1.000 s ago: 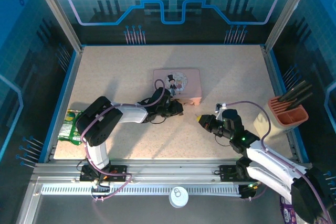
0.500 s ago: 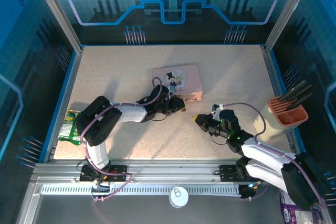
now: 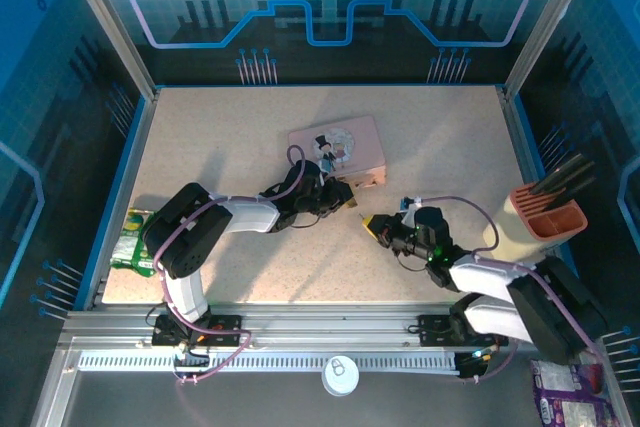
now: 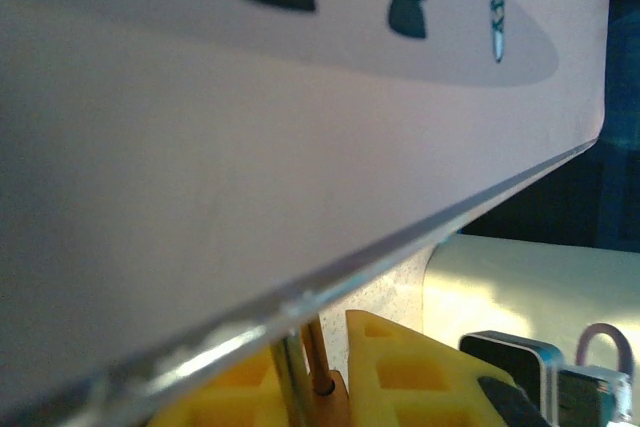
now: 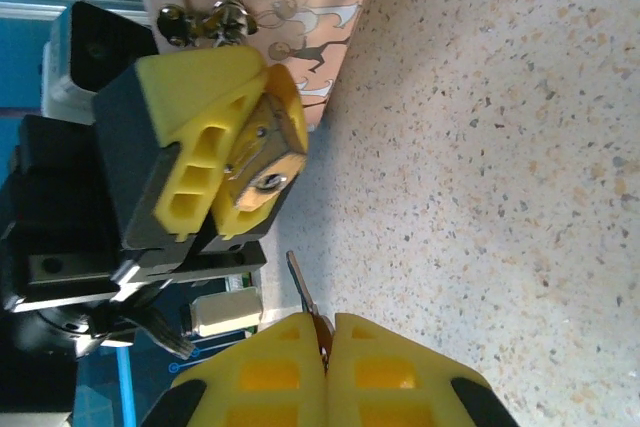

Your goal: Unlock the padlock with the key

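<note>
Just beside the pink rectangular tin (image 3: 337, 150) printed with a cartoon couple, the left end effector (image 3: 346, 203) clamps the small brass-gold padlock (image 5: 268, 152), its keyhole face turned toward the right end effector (image 5: 327, 332). That one is closed on the thin dark grey key (image 5: 298, 285), whose blade points at the padlock and stops just short of it, over the speckled beige counter (image 3: 220, 137) ringed by blue walls (image 3: 40, 97).

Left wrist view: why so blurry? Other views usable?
Left wrist: the pink tin sits too close to the lens, soft and out of focus. Right wrist: sharp on the padlock and key. Top external: even light, soft arm shadows on the table.
</note>
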